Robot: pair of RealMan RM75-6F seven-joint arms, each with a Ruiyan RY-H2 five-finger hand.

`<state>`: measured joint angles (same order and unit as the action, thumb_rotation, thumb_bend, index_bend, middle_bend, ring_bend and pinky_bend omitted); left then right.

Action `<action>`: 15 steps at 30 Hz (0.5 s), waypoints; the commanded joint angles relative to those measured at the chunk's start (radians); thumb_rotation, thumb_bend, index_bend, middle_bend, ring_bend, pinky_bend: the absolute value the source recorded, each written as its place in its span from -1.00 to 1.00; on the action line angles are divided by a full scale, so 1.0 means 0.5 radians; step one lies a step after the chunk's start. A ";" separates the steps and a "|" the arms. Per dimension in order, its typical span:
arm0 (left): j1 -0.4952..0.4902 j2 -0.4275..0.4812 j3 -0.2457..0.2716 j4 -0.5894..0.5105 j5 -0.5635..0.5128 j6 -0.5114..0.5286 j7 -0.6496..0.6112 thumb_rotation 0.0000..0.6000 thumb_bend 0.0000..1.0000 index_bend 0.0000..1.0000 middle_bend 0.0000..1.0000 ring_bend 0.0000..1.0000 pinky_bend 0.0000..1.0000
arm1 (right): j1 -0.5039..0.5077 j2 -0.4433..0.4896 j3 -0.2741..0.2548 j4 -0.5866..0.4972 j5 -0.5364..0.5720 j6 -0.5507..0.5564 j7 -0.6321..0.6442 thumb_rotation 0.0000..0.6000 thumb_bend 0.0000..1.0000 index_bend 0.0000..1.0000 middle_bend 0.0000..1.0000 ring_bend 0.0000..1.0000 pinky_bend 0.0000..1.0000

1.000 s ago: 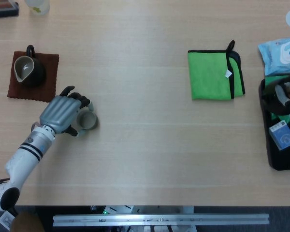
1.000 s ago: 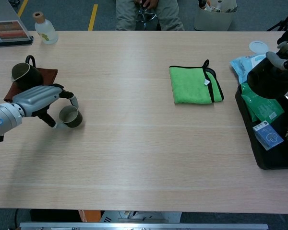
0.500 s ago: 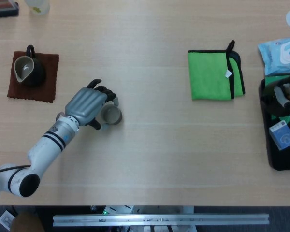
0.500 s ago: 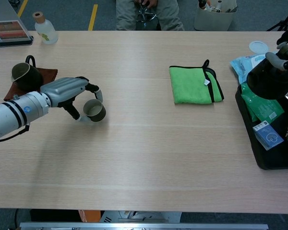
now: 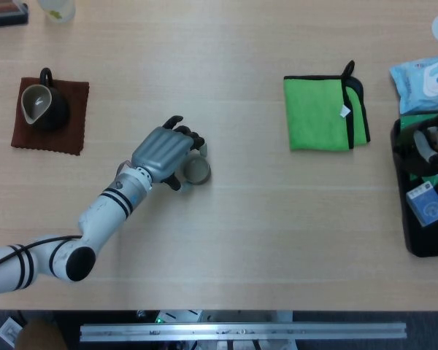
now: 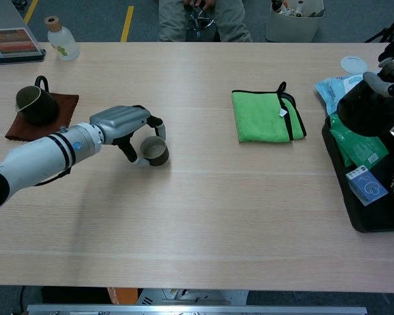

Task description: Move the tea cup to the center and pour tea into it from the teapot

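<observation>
Upright tea cup (image 6: pixel 155 151); dark teapot (image 6: pixel 31 104) seemingly on mat.

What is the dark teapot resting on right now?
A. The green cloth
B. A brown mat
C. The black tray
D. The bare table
B: the teapot sits on the brown mat at the table's left, far from the green cloth.

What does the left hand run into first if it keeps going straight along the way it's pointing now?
Apart from the tea cup the left hand already holds, nothing close: bare table lies ahead. Extended far enough, that line probably reaches the green cloth, though the exact heading is hard to judge.
</observation>
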<state>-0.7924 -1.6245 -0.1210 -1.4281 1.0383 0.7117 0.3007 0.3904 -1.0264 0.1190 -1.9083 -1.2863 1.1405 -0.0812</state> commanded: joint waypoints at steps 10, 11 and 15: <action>-0.108 -0.158 0.017 0.180 -0.240 -0.024 0.123 1.00 -0.51 -0.09 -0.40 -0.57 -0.86 | -0.006 0.007 -0.004 0.012 -0.003 -0.005 0.018 0.78 -0.21 0.95 0.91 0.82 -0.54; -0.112 -0.164 0.018 0.188 -0.251 -0.025 0.125 1.00 -0.51 -0.10 -0.40 -0.57 -0.86 | -0.006 0.007 -0.004 0.013 -0.003 -0.006 0.020 0.77 -0.21 0.95 0.91 0.82 -0.54; -0.128 -0.180 0.030 0.218 -0.291 -0.030 0.139 1.00 -0.51 -0.13 -0.40 -0.57 -0.86 | -0.005 0.007 -0.004 0.019 -0.005 -0.011 0.027 0.77 -0.21 0.95 0.91 0.82 -0.54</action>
<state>-0.8541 -1.7127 -0.1078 -1.3213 0.8954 0.6977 0.3682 0.3879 -1.0229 0.1168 -1.8988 -1.2888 1.1352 -0.0678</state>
